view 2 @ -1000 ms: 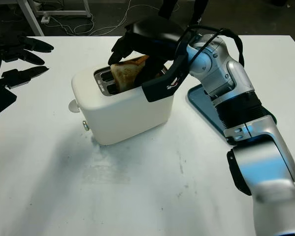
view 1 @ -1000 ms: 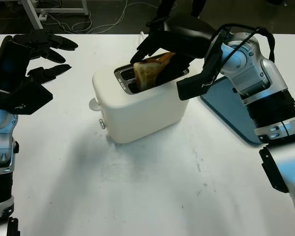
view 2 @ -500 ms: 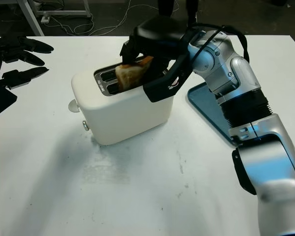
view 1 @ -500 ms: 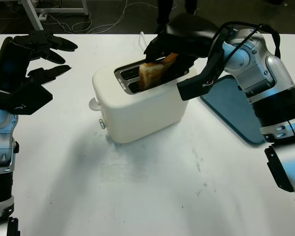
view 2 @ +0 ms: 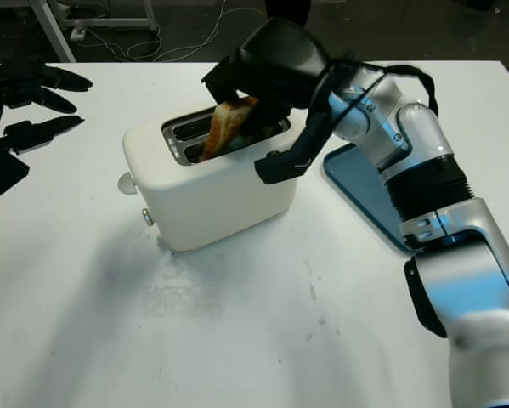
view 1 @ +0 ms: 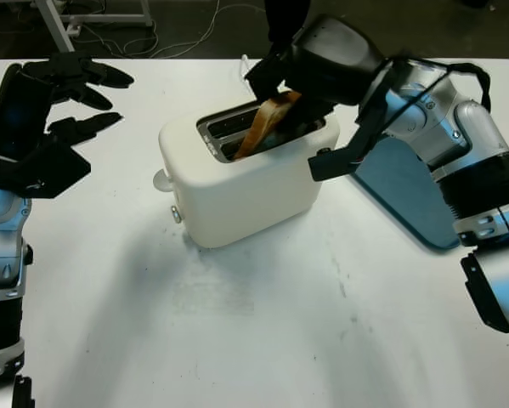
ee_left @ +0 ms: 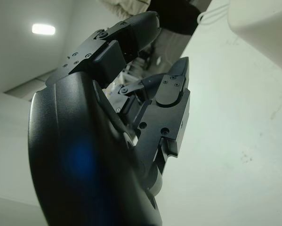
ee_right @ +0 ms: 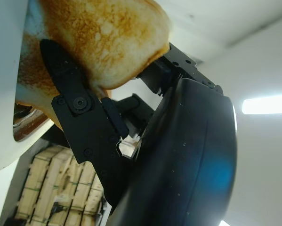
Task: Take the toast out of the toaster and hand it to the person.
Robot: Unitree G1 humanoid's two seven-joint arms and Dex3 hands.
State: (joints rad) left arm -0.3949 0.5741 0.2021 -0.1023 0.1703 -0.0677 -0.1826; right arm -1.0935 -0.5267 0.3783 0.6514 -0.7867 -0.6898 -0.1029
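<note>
White toaster (view 1: 246, 183) found standing on the white table (view 1: 262, 323), slots facing up, lever knob on its left end. Slice of toast (view 1: 267, 126) seen tilted, lower part inside the slot, upper end raised above the rim. Right hand (view 1: 309, 72) positioned directly over the toaster's far end, clenched on the toast; in the right wrist view, black fingers (ee_right: 79, 113) pressed against the browned face of the slice (ee_right: 103, 42). Left hand (view 1: 46, 110) held above the table at the left, well apart from the toaster, released and grasping nothing; seen close up in the left wrist view (ee_left: 145, 108) with the toaster's corner (ee_left: 268, 23) beyond it. Blue tray (view 1: 403, 191) noted flat on the table just to the right of the toaster, partly under the right forearm. Dark-clothed legs of a person (view 1: 285, 19) observed at the table's far edge, behind the toaster
</note>
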